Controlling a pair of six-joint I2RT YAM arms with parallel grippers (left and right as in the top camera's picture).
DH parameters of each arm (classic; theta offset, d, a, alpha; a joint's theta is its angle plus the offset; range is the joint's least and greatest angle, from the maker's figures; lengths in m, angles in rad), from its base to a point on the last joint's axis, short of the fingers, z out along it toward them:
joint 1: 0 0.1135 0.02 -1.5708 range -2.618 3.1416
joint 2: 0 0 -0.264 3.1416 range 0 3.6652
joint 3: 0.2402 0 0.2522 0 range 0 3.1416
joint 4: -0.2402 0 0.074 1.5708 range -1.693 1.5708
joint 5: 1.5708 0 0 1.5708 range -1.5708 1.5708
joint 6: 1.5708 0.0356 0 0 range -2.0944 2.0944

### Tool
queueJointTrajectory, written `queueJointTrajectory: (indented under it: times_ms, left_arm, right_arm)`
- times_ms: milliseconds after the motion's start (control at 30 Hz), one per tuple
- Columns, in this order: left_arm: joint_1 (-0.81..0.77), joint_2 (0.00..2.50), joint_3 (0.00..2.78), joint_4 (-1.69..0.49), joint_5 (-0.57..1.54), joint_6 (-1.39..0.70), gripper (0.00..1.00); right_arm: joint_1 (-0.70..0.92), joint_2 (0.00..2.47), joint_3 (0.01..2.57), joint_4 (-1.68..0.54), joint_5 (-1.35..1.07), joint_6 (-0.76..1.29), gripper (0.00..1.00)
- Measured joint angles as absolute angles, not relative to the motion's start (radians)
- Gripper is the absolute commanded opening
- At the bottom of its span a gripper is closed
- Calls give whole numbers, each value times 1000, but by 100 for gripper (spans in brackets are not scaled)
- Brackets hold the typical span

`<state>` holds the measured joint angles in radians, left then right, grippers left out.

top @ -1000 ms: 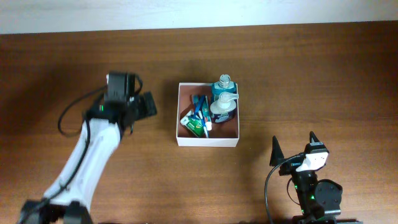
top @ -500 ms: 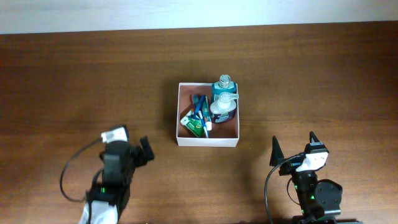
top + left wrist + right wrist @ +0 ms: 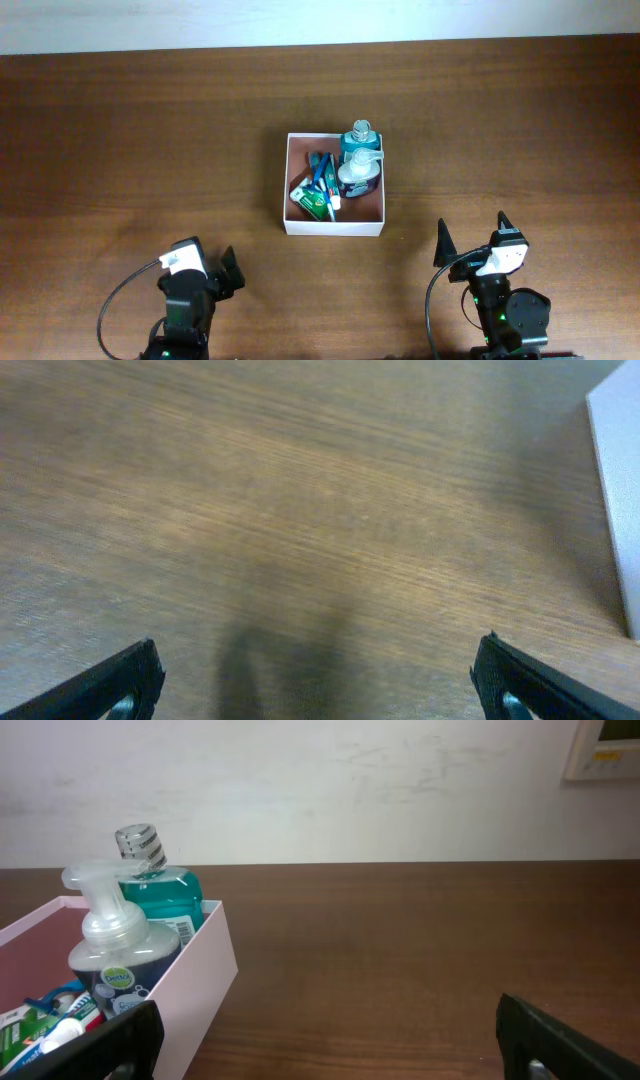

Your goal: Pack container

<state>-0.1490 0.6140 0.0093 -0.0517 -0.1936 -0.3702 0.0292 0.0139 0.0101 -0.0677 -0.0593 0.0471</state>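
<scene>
So the left arm has pulled right away from the container [image 3: 333, 228]. A second ago it was hanging just left of the box, and now the left gripper [image 3: 233, 274] is still moving away, well below and to the left of it, near the bottom edge of the overhead view. Its jaws are spread wide with nothing between them, and the right gripper [image 3: 471, 222] is the same: wide open, empty, sitting below and right of the container, and it hasn't budged. The container itself is in the middle of the table [image 3: 520, 120], with a teal bottle [image 3: 360, 137] and a pump bottle [image 3: 358, 172] upright along its right side and some small packets [image 3: 315, 196] piled on its left. With both arms backed off and no loose items around the box, I'd guess the packing is basically done. I can't really make out what the small stuff is, maybe toothpaste or brushes. The left wrist view only catches a sliver of the white container, and most of the left arm is cut off.
</scene>
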Motion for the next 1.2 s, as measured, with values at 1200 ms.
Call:
queueJointTrajectory:
  times_ms: [1200]
  left_arm:
    - [-36, 15, 9, -57, -210, -15, 100]
  right_arm:
    - [29, 14, 10, -68, -59, 47, 99]
